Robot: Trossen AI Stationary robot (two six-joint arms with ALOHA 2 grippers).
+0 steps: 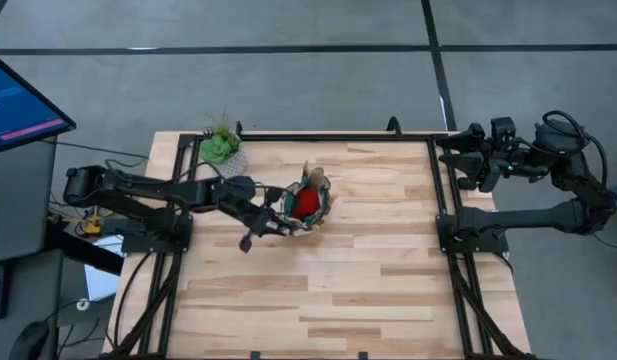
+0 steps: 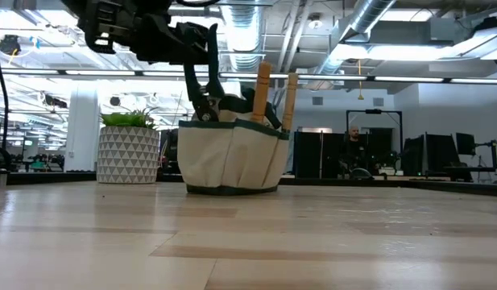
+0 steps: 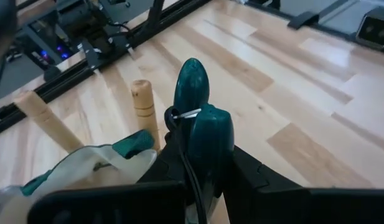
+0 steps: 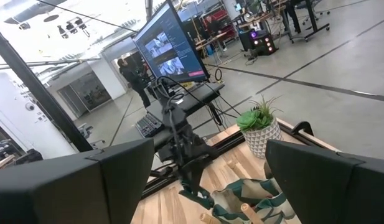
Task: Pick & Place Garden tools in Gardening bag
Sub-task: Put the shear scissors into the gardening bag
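Shears point(image 3: 201, 118) stand upright, dark-teal handles up, gripped in my left tool point(image 1: 278, 215) over the bag point(image 2: 229, 157). Beige-and-green bag, mid-worktop point(image 1: 388, 280), holds two wooden handles point(image 2: 262, 89). My right tool point(image 1: 466, 160), apparently open, waits aside.

We see a green plant in a white patterned pot point(image 1: 224, 152) at ten o'clock on our wooden table point(image 1: 318, 290). A monitor point(image 1: 18, 105) stands off the table toward nine o'clock.
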